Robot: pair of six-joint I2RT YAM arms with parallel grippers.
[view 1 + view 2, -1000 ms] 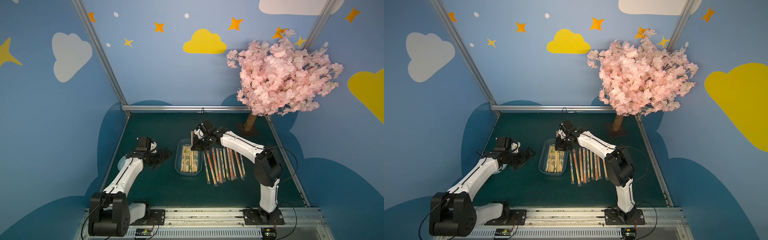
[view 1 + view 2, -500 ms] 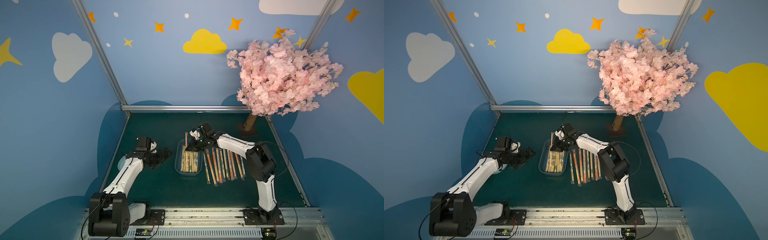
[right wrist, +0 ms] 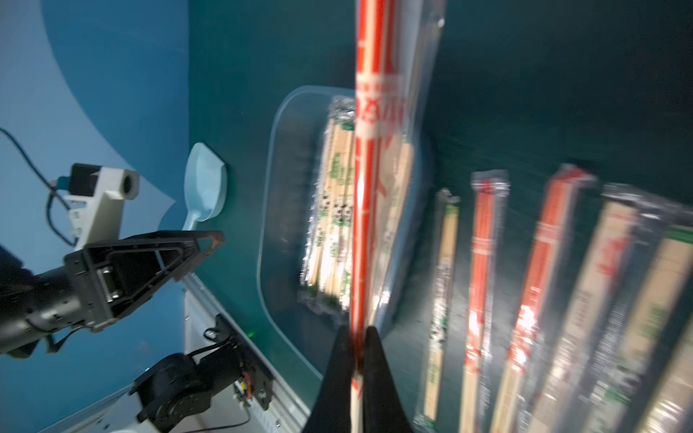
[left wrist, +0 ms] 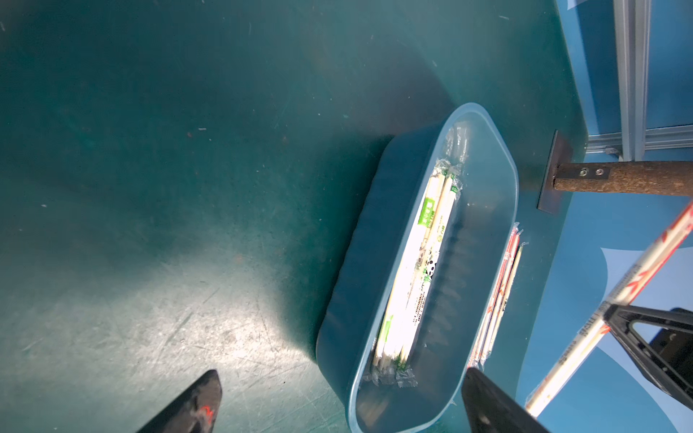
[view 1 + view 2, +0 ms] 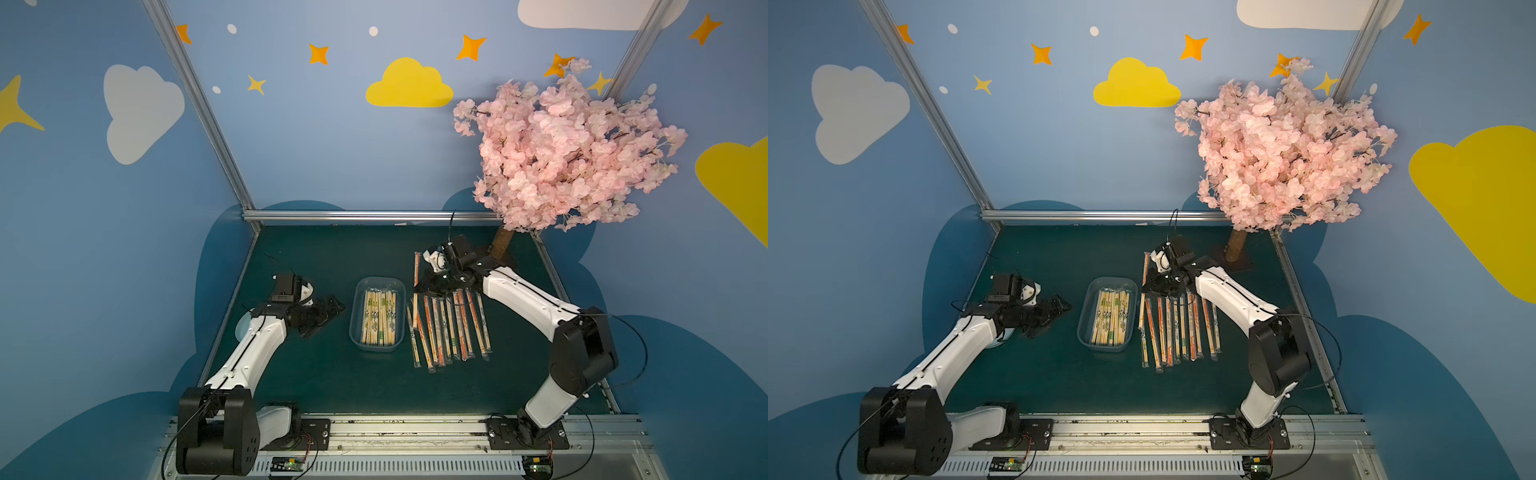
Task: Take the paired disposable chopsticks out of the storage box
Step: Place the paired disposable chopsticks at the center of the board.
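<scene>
Left gripper (image 5: pixel 329 316): jaws spread wide and empty, hovering low over the green mat (image 5: pixel 316 374), left of the box.
Scoop (image 3: pixel 204 180): pale blue, lying on the mat beneath the left arm.
Storage box (image 5: pixel 356 328): clear bluish tub on the mat between the two arms.
Paired disposable chopsticks (image 5: pixel 379 318): a sleeved bundle lying lengthwise inside the box.
Held pair (image 5: pixel 416 266): red-printed sleeve, lifted just right of the box; its lower end may touch the mat, which the blur hides.
Right gripper (image 3: pixel 357 333): clenched on the held pair, partway along it.
Row of pairs (image 5: pixel 451 332): sleeved, side by side on the mat right of the box, far ends covered by the right gripper.
Blossom tree (image 5: pixel 561 153): pink, at the far right corner.
</scene>
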